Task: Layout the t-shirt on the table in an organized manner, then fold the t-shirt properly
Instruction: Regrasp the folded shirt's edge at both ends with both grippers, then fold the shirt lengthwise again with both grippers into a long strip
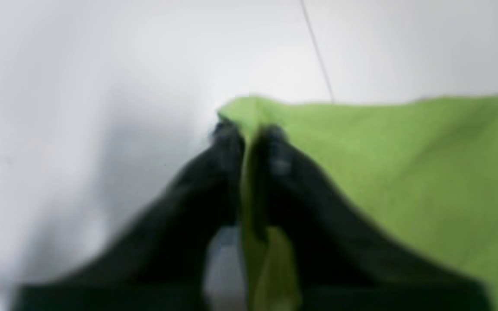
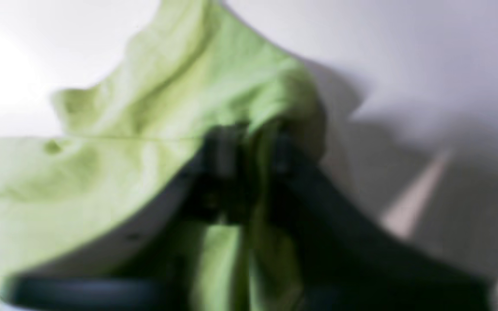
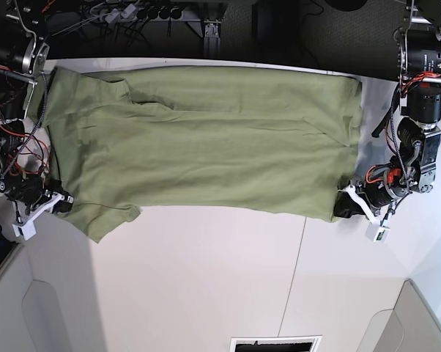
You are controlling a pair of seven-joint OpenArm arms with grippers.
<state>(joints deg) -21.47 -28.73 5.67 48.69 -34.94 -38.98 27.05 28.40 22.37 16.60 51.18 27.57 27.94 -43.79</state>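
The t-shirt (image 3: 206, 139) lay spread across the far half of the bench (image 3: 206, 279), collar end toward the left and hem toward the right, mostly flat with a few creases near the sleeves. It looked like thin, soft cotton: light, limp, sure to sag and drag rather than hold a shape, so corners and hems seemed the best places to take it. The left end effector (image 1: 249, 134) was closed on a fold of cloth at the near right hem corner, green fabric pinched up between its dark fingers (image 1: 227, 142). The right end effector (image 2: 249, 142) was likewise closed on bunched cloth by the near left sleeve. The bench was matte white with a thin dark seam (image 3: 297, 271). Grey bins (image 3: 45, 315) sat at the near corners, and cables and dark framing crowded the far edge.
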